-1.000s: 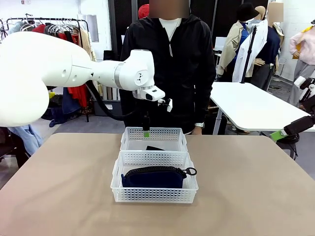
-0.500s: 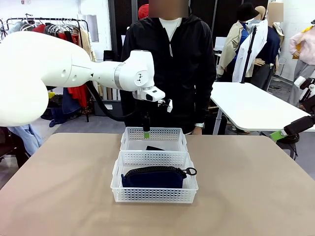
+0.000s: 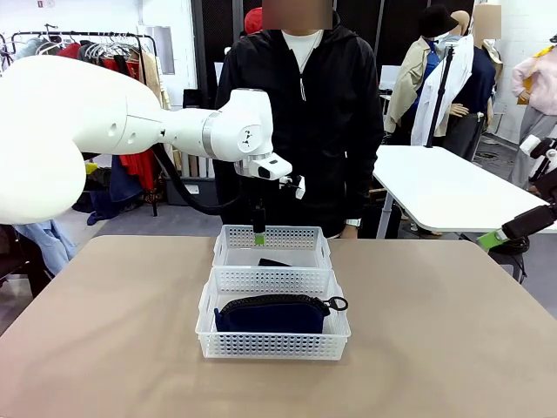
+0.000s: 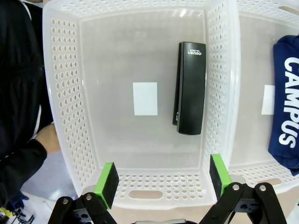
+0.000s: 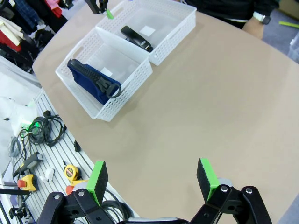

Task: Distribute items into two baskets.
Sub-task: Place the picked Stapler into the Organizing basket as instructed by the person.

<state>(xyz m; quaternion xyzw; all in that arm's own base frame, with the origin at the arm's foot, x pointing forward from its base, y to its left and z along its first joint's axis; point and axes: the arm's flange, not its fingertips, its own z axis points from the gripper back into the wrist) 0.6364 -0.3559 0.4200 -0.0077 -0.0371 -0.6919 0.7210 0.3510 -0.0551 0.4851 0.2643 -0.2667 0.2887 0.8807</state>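
Two white lattice baskets stand one behind the other at the table's middle. The near basket (image 3: 272, 346) holds the navy pouch (image 3: 271, 315), its zipper ring to the right. The black stapler (image 3: 274, 262) lies in the far basket (image 3: 228, 246). My left gripper (image 3: 258, 229) hangs open above the far basket, holding nothing. In the left wrist view the stapler (image 4: 190, 88) lies below the open left gripper (image 4: 162, 179), with the pouch (image 4: 287, 107) in the neighbouring basket (image 4: 243, 172). My right gripper (image 3: 500, 237) is off the table's right edge; its own view shows the right gripper (image 5: 152, 179) open and holding nothing.
A person (image 3: 300, 113) stands right behind the far basket, a hand (image 4: 44, 137) close to its outer wall (image 4: 65, 93). A white label (image 4: 145, 98) lies on that basket's floor. Bare tabletop (image 3: 435, 331) spreads to both sides. Tools and cables (image 5: 32, 154) lie beside the table.
My left gripper has stayed still above the far basket. The baskets, pouch, stapler and right arm have not moved.
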